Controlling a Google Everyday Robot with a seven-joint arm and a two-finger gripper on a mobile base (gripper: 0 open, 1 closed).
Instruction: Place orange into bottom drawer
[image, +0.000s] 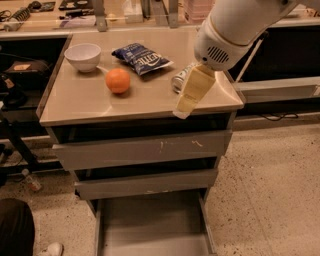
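Note:
The orange sits on the tan cabinet top, left of centre, just in front of a white bowl. The bottom drawer is pulled out at the base of the cabinet; its flat grey floor shows nothing in it. My gripper hangs from the white arm over the right front part of the top, right of the orange and apart from it, with nothing seen in it.
A blue chip bag lies behind the orange. A metal can lies partly hidden behind my gripper. The scratched top drawer front and the middle drawer front are slightly out. A shelf stands to the right.

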